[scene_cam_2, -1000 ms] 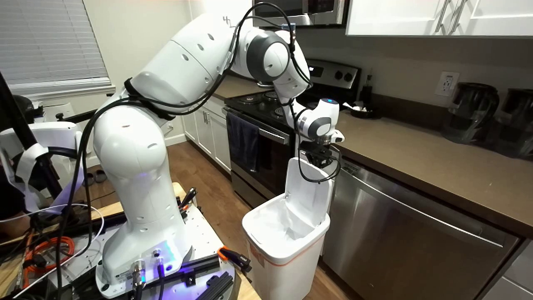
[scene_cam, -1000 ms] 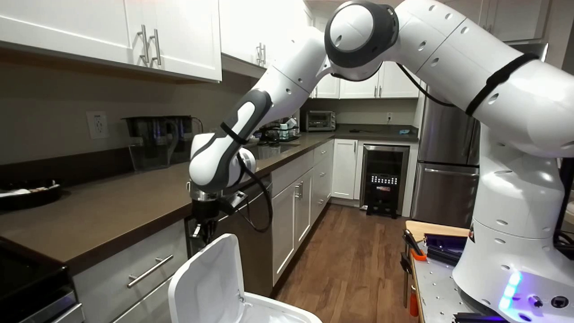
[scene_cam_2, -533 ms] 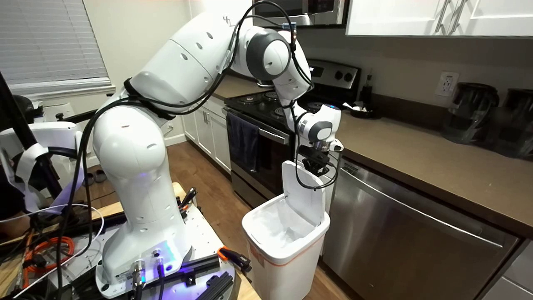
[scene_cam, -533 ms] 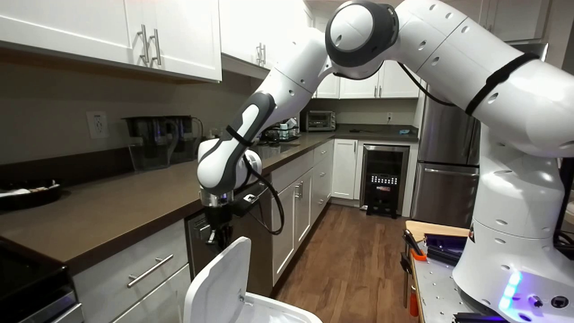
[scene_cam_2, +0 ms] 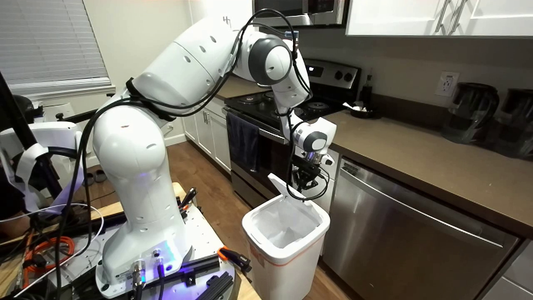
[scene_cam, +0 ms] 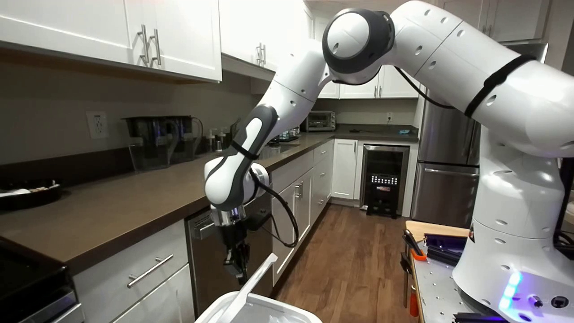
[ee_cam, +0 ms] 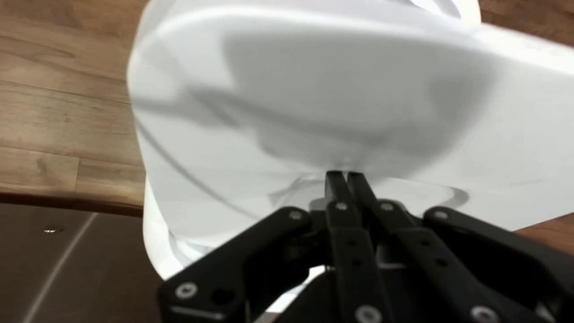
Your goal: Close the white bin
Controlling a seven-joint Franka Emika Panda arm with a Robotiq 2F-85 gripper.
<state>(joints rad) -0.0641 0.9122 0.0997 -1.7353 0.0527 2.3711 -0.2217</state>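
The white bin [scene_cam_2: 287,271] stands on the floor in front of the counter, with its opening uncovered and a white liner inside. Its hinged lid [scene_cam_2: 280,186] is raised and tilted over the opening; in an exterior view the lid [scene_cam: 253,282] shows edge-on, leaning inward above the bin's rim. My gripper [scene_cam: 242,279] points down at the lid's outer side, by the dishwasher. In the wrist view the gripper [ee_cam: 344,174] has its fingers together with nothing between them, and the lid [ee_cam: 358,103] fills most of the picture. Contact of the fingertips with the lid seems likely but is not clearly visible.
The dishwasher [scene_cam_2: 399,221] and counter [scene_cam_2: 416,154] stand right behind the bin. A stove [scene_cam_2: 266,154] with a towel is beside them. The robot's work table [scene_cam_2: 208,233] holds a tool close to the bin. A loose cable hangs from the wrist.
The lid has swung from nearly upright to a strong lean over the opening. My gripper has moved down and toward the bin's opening along with it.
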